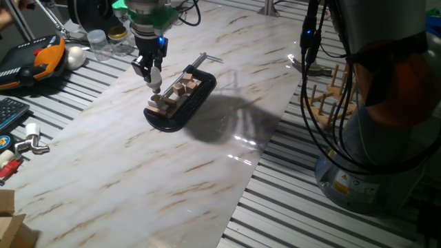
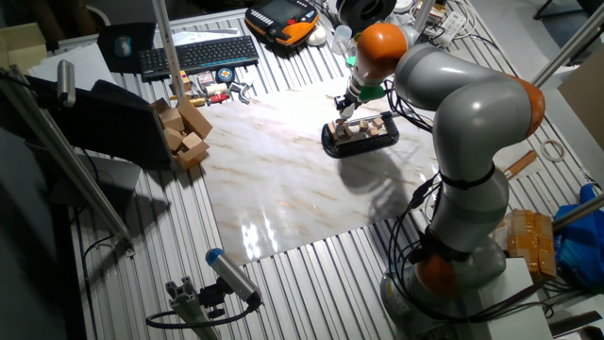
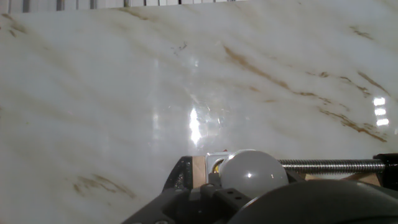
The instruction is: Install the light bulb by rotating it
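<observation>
The light bulb (image 3: pixel 252 174), small, white and frosted, shows at the bottom of the hand view, over a lamp socket (image 3: pixel 199 168) at the end of the black clamp (image 1: pixel 180 102). The clamp's threaded rod (image 3: pixel 329 165) runs off to the right. My gripper (image 1: pixel 154 83) hangs over the clamp's near-left end, and its dark fingers (image 3: pixel 211 194) sit on both sides of the bulb and appear shut on it. The bulb's screw base shows below the glass in the closer fixed view. In the other fixed view the gripper (image 2: pixel 346 110) stands at the left end of the clamp (image 2: pixel 361 134).
The clamp holds several small wooden blocks (image 1: pixel 185 87). A white egg-shaped ball (image 1: pixel 74 56), clear jars (image 1: pixel 110 41) and an orange pendant (image 1: pixel 41 58) lie at the back left. A wooden peg rack (image 1: pixel 331 96) stands to the right. Cardboard boxes (image 2: pixel 184 132) and a keyboard (image 2: pixel 198 55) lie beyond the marble board.
</observation>
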`<move>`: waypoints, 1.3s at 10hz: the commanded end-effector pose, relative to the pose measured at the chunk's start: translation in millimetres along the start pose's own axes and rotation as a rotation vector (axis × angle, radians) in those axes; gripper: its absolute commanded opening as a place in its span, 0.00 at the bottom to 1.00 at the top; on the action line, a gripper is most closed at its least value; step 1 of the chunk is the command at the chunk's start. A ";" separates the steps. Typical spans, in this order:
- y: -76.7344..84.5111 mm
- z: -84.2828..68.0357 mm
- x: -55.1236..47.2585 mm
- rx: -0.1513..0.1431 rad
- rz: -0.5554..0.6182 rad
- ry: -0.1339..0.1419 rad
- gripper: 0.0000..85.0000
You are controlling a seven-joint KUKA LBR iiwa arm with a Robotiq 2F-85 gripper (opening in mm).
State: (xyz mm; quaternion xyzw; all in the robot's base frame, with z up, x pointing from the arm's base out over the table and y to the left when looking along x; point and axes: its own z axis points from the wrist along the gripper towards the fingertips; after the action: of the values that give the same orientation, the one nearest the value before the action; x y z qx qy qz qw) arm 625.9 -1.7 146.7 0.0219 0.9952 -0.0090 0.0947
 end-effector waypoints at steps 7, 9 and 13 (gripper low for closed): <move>6.1 1.2 -1.8 -0.013 0.003 0.007 0.00; 8.1 3.4 -1.6 -0.019 0.001 0.001 0.00; 10.6 7.2 0.4 -0.023 -0.002 -0.011 0.00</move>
State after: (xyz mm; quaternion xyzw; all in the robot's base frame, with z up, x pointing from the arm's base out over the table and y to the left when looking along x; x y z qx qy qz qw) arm 627.4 8.7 139.5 0.0196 0.9947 0.0026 0.1009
